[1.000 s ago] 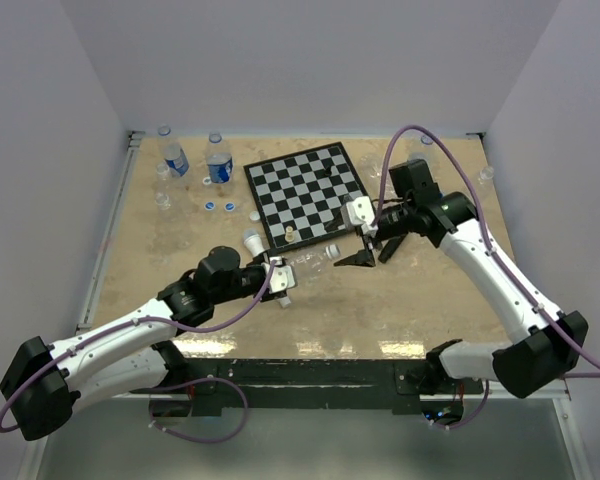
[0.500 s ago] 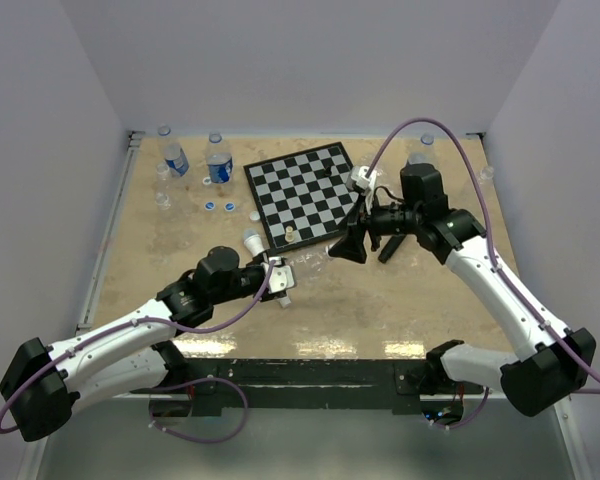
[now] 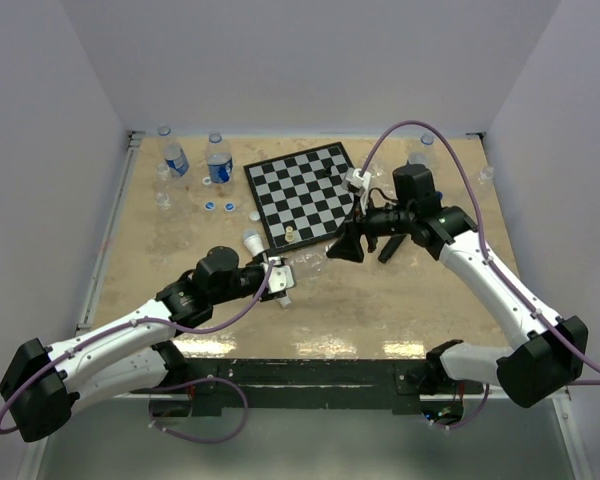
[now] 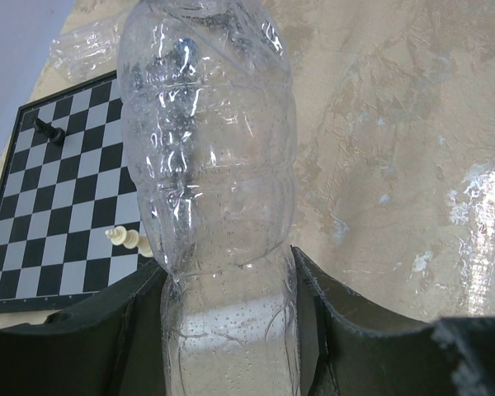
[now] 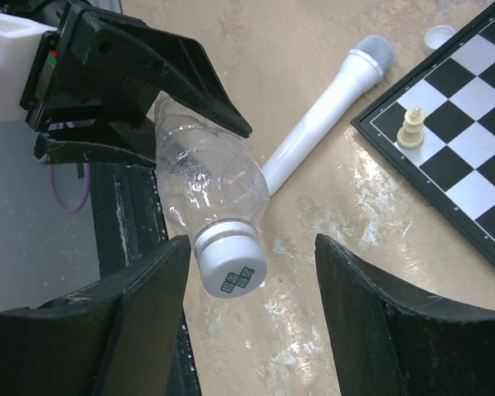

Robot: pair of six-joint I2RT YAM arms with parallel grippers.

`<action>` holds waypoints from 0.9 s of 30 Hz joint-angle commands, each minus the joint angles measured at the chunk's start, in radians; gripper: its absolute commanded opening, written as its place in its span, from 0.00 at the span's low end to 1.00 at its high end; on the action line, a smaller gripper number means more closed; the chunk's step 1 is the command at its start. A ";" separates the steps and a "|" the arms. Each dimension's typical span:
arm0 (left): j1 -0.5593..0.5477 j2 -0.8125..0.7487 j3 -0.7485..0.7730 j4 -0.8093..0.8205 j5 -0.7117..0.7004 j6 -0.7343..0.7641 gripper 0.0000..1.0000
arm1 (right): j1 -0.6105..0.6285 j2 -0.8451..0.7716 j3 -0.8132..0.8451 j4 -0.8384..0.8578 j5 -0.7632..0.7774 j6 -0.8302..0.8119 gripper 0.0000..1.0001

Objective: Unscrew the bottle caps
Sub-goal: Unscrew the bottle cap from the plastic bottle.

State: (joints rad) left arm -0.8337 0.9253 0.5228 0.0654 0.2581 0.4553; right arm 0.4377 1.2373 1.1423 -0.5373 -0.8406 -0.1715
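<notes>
Left end effector [image 3: 283,275] clamps the clear bottle [image 4: 206,165] sideways above the table [image 3: 400,300]; thin, light, easily crushed, I judge; right end effector [image 5: 252,247] stands open astride the white cap [image 5: 229,264]; grip the cap's sides.

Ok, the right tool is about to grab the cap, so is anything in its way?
Nothing visible. The white cap sits bare in the gap between the right tool fingers, untouched; the left tool grips the bottle farther back.
</notes>
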 commanded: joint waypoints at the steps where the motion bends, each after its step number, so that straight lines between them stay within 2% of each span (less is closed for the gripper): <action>1: -0.002 -0.022 0.023 0.056 0.013 -0.012 0.08 | -0.001 -0.004 -0.001 -0.029 -0.055 -0.036 0.65; 4: -0.004 -0.023 0.022 0.057 0.009 -0.012 0.08 | -0.001 -0.002 -0.003 -0.035 -0.077 -0.045 0.58; 7: -0.002 -0.025 0.020 0.057 0.006 -0.013 0.08 | -0.001 0.002 0.007 -0.056 -0.118 -0.071 0.38; 10: -0.002 -0.025 0.019 0.059 0.003 -0.012 0.08 | -0.001 0.008 0.022 -0.085 -0.147 -0.106 0.23; 12: -0.002 -0.026 0.019 0.060 0.001 -0.009 0.08 | -0.002 0.016 0.039 -0.113 -0.160 -0.147 0.21; 15: -0.002 -0.028 0.014 0.065 -0.003 -0.010 0.08 | 0.001 0.027 0.068 -0.179 -0.181 -0.265 0.05; 16: -0.002 -0.026 0.013 0.066 -0.003 -0.009 0.07 | 0.001 0.033 0.082 -0.220 -0.187 -0.343 0.01; 18: -0.002 -0.028 0.005 0.073 0.007 0.003 0.06 | 0.004 0.036 0.106 -0.277 -0.187 -0.483 0.00; 21: -0.002 -0.023 -0.003 0.076 0.029 0.025 0.05 | 0.004 0.022 0.108 -0.410 -0.199 -0.925 0.00; 23: -0.002 -0.023 -0.009 0.077 0.035 0.036 0.05 | 0.004 -0.005 0.083 -0.440 -0.199 -1.165 0.00; 25: -0.004 -0.022 -0.012 0.077 0.038 0.037 0.04 | 0.004 -0.016 0.068 -0.557 -0.184 -1.554 0.00; 27: -0.002 -0.020 -0.012 0.079 0.041 0.040 0.04 | 0.006 0.004 0.056 -0.586 -0.140 -1.756 0.00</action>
State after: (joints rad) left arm -0.8394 0.9180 0.5121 0.0727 0.2825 0.4759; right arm 0.4404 1.2594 1.2171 -0.9188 -1.0122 -1.2457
